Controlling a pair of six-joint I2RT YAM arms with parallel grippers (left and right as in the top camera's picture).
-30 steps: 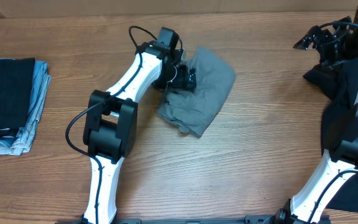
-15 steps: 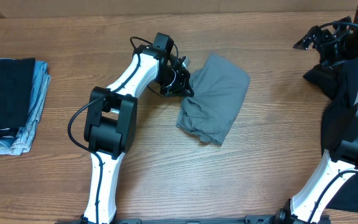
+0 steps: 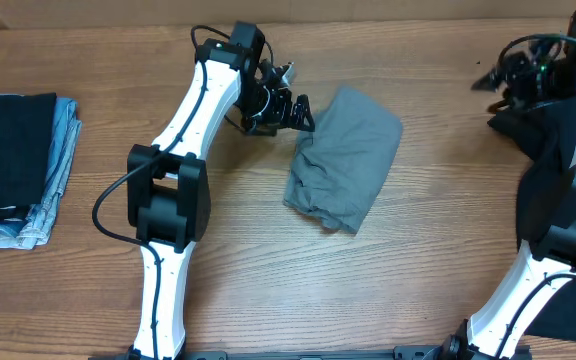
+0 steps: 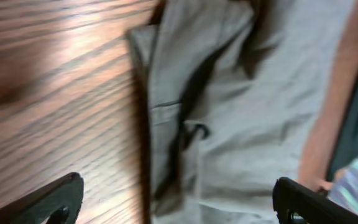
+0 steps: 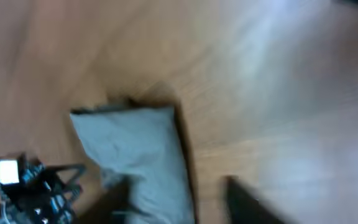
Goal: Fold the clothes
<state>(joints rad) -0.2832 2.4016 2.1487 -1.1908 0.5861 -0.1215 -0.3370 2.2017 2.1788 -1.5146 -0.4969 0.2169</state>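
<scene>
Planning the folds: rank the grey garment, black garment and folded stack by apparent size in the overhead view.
Largest: black garment, though partly hidden and cropped.
Next: folded stack, also cropped.
Smallest: grey garment, only slightly smaller.

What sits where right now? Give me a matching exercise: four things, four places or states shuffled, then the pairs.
Things:
1. grey garment
2. folded stack
3. black garment
4. left hand

Places or states:
A. left edge of the table
B. right edge, by the right arm
C. middle
D. open, holding nothing

Pairs: 1-C, 2-A, 3-B, 4-D
</scene>
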